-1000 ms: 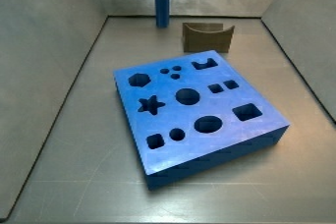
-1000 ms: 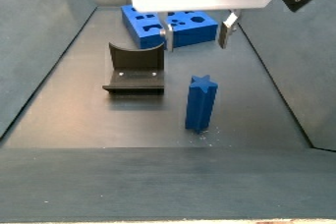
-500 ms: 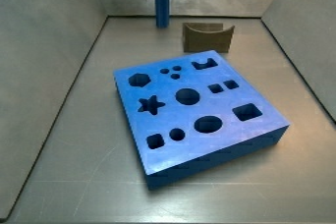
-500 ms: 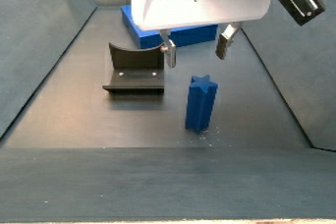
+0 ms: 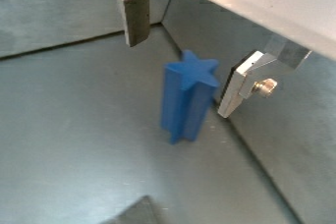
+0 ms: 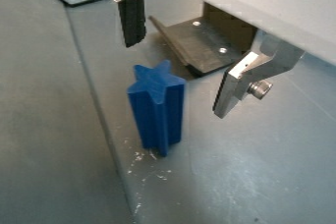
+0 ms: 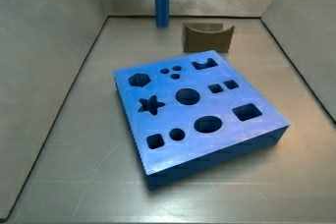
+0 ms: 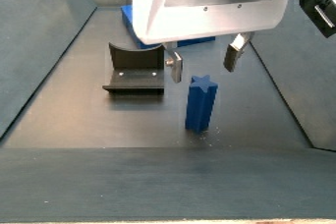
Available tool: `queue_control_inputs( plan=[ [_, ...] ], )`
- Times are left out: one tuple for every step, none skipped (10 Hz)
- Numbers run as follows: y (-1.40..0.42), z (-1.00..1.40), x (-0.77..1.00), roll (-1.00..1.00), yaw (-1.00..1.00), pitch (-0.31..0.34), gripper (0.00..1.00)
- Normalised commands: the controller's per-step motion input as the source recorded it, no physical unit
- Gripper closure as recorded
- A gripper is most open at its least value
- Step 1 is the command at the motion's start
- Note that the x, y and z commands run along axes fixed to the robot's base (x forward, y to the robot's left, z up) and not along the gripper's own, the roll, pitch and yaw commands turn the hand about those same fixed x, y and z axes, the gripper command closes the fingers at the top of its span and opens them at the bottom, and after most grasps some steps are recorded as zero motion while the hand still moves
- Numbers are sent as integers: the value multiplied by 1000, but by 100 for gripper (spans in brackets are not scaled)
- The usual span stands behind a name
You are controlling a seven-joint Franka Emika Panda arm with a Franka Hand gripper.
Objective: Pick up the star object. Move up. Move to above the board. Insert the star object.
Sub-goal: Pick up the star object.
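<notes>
The large, thick, square blue board [image 7: 199,117] is seen lying flat on the grey floor, its matte top cut with a star, circles, squares and a hexagon; in a side view only a strip of it [image 8: 195,41] shows behind the arm's white housing. Beyond the board, at the far end of the floor, the dark L-shaped fixture [image 7: 207,36] is set — in a side view [image 8: 134,69] its curved wall and bolted base plate can be made out.

Just beside the fixture stands the star object [image 8: 199,104], a tall, slim blue peg of the board's own colour, upright on the floor and well apart from the board. Its top is shown as a five-pointed star in both wrist views [image 5: 187,98] [image 6: 156,107], its sides ribbed lengthwise.

The gripper [image 8: 201,59] is held directly above the peg, spread wide — nothing is grasped. The flat silver fingers [image 5: 136,18] flank the peg's top without touching it.
</notes>
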Motion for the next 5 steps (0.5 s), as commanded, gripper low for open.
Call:
queue_control_inputs(
  plan=[
    [51,0,0,-54,-66,0,0],
    [0,-17,0,0,0,0,0],
    [-14,-480,0,191,0,-214,0],
    [0,-789,0,226,23,-380,0],
    [0,-200,29,0,14,0,0]
  ],
)
